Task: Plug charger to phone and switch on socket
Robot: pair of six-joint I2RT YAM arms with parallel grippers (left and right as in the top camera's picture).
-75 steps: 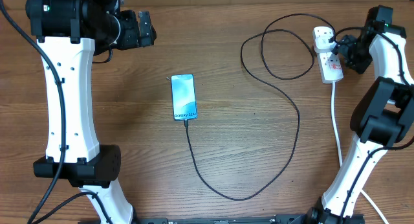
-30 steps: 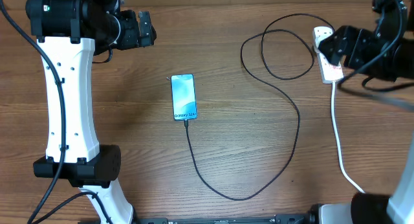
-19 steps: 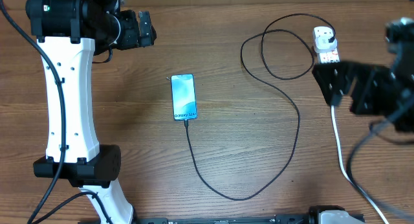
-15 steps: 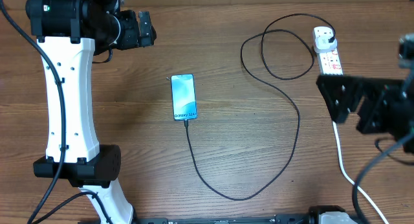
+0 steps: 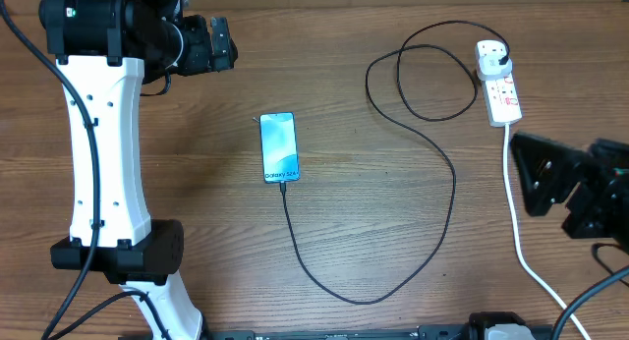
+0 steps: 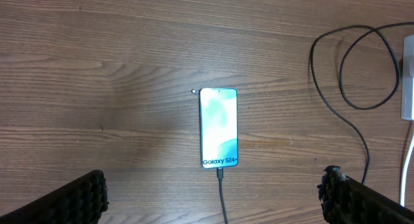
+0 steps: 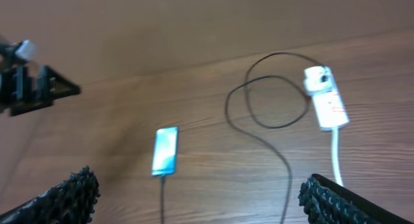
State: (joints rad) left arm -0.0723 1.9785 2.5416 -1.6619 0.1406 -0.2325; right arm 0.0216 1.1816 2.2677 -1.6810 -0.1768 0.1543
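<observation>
The phone (image 5: pixel 278 147) lies flat mid-table with its light-blue screen up; it also shows in the left wrist view (image 6: pixel 218 127) and the right wrist view (image 7: pixel 165 150). The black charger cable (image 5: pixel 432 198) is plugged into the phone's near end and loops round to its plug in the white socket strip (image 5: pixel 499 82) at the far right. The strip also shows in the right wrist view (image 7: pixel 325 105). My left gripper (image 6: pixel 213 201) is open, high above the phone at the far left (image 5: pixel 218 43). My right gripper (image 7: pixel 200 198) is open and empty, raised near the right edge (image 5: pixel 536 178).
The strip's thick white cord (image 5: pixel 515 222) runs down the right side toward the front edge, beside my right arm. The white left arm column (image 5: pixel 103 153) stands at the left. The table is bare brown wood.
My right arm has swung away from the socket strip, moving toward the near right and up. The strip now lies uncovered. The left arm, phone and cable have not moved.
</observation>
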